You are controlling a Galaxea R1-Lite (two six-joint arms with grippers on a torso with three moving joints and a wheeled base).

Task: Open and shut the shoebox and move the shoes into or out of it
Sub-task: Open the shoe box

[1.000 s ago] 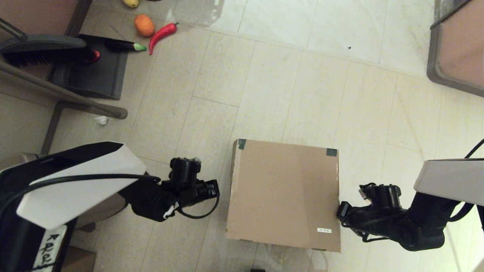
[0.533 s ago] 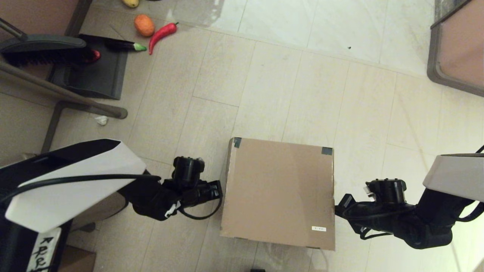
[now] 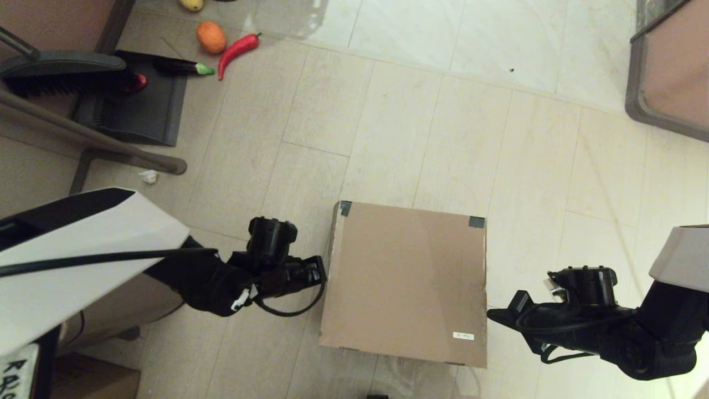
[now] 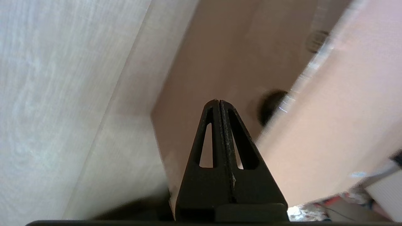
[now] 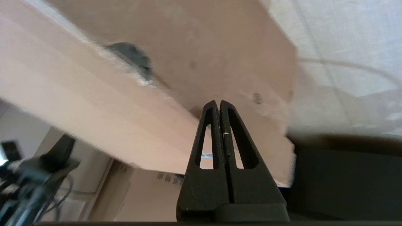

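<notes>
The shoebox (image 3: 404,277) is a flat brown cardboard box on the tiled floor, its lid down, with black tape at its two far corners and a small white label near its near right corner. My left gripper (image 3: 323,270) is shut, its tip at the box's left side. In the left wrist view the shut left gripper (image 4: 217,101) points at the cardboard of the shoebox (image 4: 220,56). My right gripper (image 3: 490,315) is shut at the box's right edge near the front corner. The right wrist view has the right gripper (image 5: 218,102) against the shoebox (image 5: 220,47). The shoes are hidden.
A black dustpan (image 3: 133,105) and brush (image 3: 66,75) lie at the far left beside a metal frame leg (image 3: 111,147). An orange (image 3: 211,36), a red chilli (image 3: 238,49) and crumpled paper (image 3: 148,176) lie on the floor. A brown bin (image 3: 670,72) stands far right.
The shoebox has shifted left. My left gripper stayed at its left side; my right gripper moved up at the right edge.
</notes>
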